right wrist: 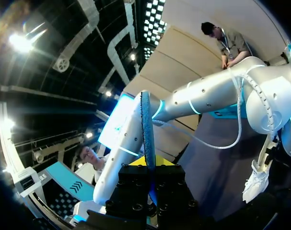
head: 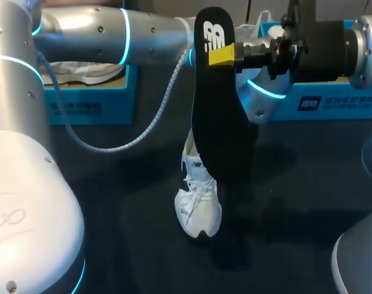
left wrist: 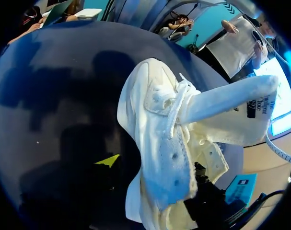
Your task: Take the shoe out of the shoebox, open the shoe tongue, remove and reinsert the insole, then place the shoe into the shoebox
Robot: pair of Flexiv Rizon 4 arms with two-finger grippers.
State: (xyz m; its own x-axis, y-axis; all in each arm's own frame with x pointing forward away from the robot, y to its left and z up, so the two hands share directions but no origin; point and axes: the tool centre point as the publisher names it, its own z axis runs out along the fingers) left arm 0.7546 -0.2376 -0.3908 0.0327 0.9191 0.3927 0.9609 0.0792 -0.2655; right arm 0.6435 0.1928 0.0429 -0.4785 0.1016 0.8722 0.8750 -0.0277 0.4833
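Observation:
A white sneaker (head: 199, 199) stands on the dark table, toe toward the front edge. In the left wrist view the sneaker (left wrist: 157, 143) fills the picture, its tongue (left wrist: 222, 103) pulled out and away from the laces. My left gripper (left wrist: 152, 179) straddles the shoe's collar, one yellow fingertip (left wrist: 109, 160) standing clear of the fabric; the head view hides it behind the insole. My right gripper (head: 225, 55) is shut on a black insole (head: 219, 116) that hangs upright above the shoe. From the right wrist the insole (right wrist: 147, 129) shows edge-on between the fingers.
An open blue shoebox (head: 91, 98) with another sneaker in it stands at the back left. A second blue box part (head: 333, 104) lies at the back right. My left arm (head: 112, 33) stretches across the back of the table.

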